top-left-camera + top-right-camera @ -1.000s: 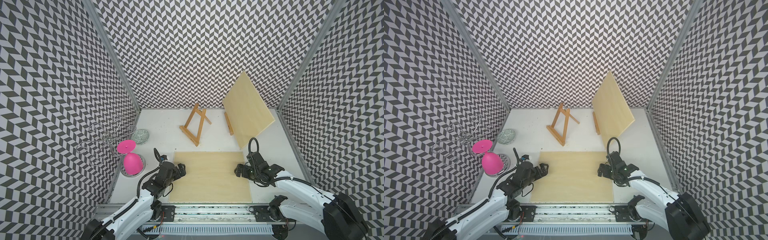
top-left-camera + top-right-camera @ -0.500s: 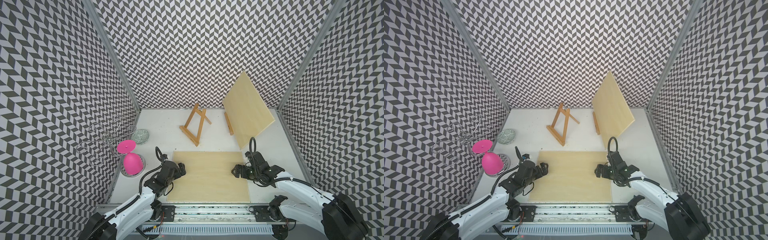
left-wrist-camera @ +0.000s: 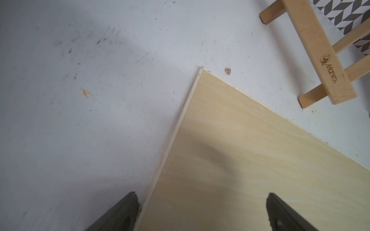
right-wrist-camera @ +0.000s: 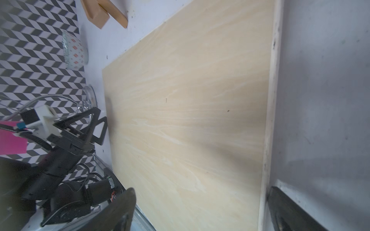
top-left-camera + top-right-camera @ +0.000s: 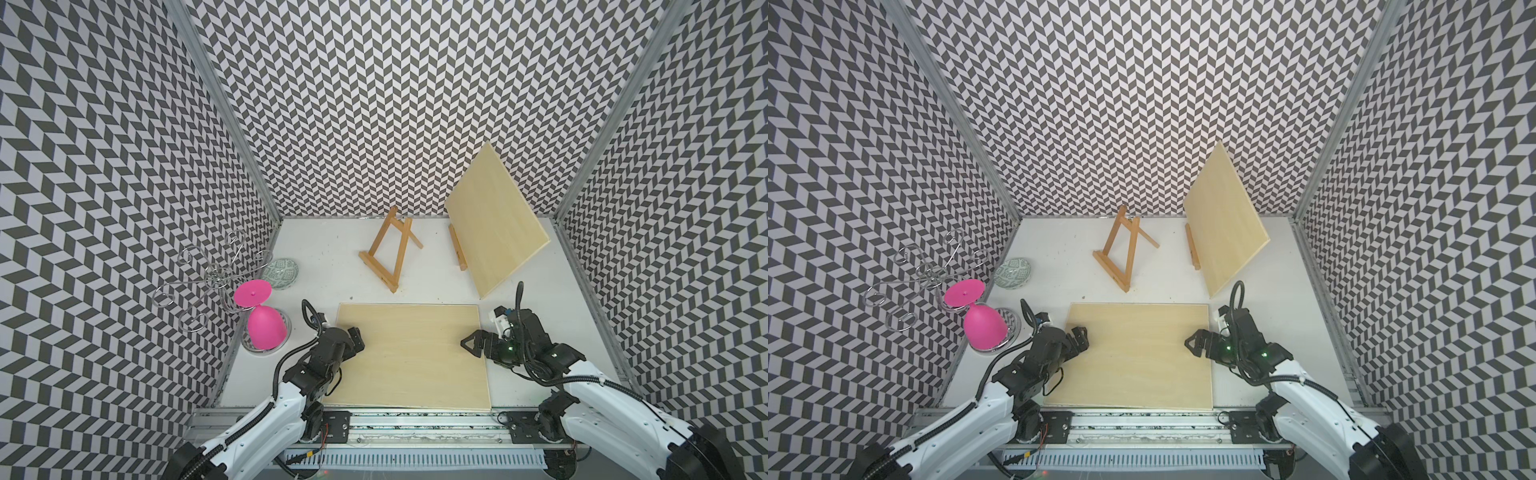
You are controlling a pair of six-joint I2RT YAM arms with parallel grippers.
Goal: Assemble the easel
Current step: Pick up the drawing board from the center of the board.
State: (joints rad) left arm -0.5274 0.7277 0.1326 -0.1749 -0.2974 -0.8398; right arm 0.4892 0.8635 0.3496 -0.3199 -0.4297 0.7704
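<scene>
Both top views: left tool (image 5: pixel 356 338), right tool (image 5: pixel 469 345) low, gaping, empty, straddling board (image 5: pixel 411 357) edges.

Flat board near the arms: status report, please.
Both open: left hand, right hand, each straddling a side edge of the flat board. Board lies on the table, unlifted. Past its far edge, empty easel; nothing in the way.

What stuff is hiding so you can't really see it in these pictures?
Second easel: in both top views the leaning board covers nearly all of it.
Left fingers: the left wrist view's edge cuts them off; only tips show.
Pink glass: right wrist view, mostly cut off by the edge.
Empty easel: left wrist view shows only its bottom end.
</scene>
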